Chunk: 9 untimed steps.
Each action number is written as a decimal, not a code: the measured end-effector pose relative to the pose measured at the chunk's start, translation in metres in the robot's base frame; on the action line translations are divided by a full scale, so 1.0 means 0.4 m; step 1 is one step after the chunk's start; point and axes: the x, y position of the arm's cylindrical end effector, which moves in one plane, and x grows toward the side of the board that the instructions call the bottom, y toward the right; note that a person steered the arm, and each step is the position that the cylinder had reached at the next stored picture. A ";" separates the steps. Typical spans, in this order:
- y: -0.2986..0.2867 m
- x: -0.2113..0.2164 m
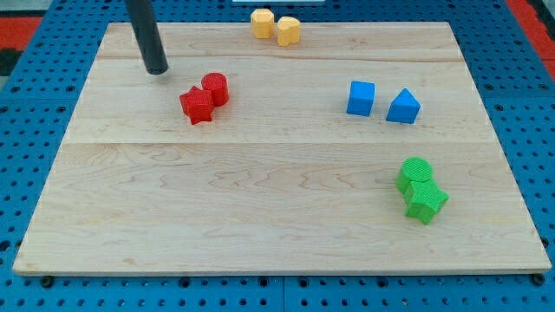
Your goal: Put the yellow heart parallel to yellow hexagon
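Two yellow blocks sit at the top edge of the wooden board (260,208). The left one (262,22) looks like the yellow hexagon and the right one (288,31) like the yellow heart; they touch or nearly touch, the heart slightly lower. My tip (157,69) rests on the board at the upper left, far to the left of the yellow blocks and up-left of the red blocks.
A red cylinder (215,88) and a red star-like block (198,106) touch, just right of and below my tip. A blue cube (361,98) and a blue triangular block (403,107) sit at right. Two green blocks (416,173) (425,201) sit at lower right.
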 end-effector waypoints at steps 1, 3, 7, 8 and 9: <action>0.087 -0.044; 0.287 -0.110; 0.475 -0.177; 0.492 -0.183; 0.503 -0.186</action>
